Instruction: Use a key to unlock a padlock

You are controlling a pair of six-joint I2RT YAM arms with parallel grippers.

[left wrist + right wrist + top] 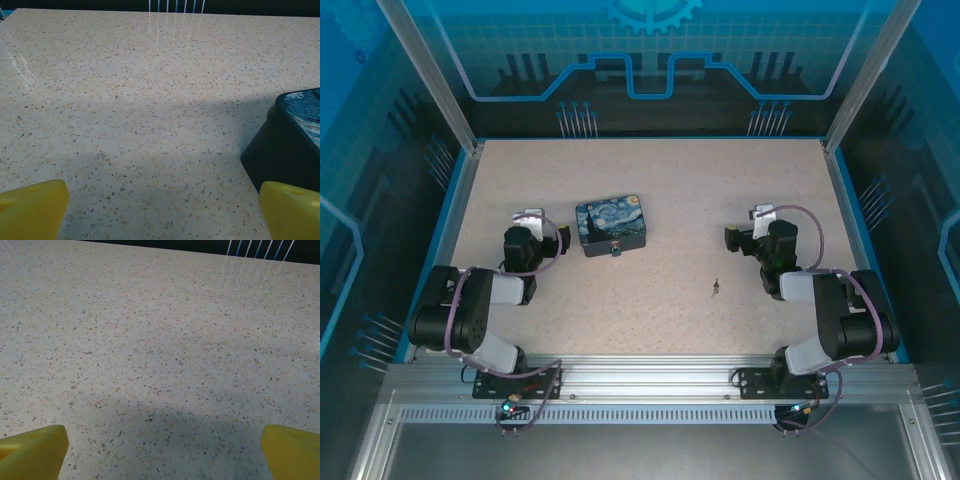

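Speckled beige tabletop (700,190): I see the tiny dark metal padlock (616,247) against the blue-and-yellow painted tin (610,225), left of centre. The thin grey key (715,288) lies apart, right of centre. My left gripper (528,216) and right gripper (763,213) gape wide, empty.

Bright, even light from above. The worktop (150,100) carries streaky glare at its far edge and soft shadows near the yellow fingers (30,207), which seem slightly blurred.

speckled table (700,200), tin (610,227), key (715,288)
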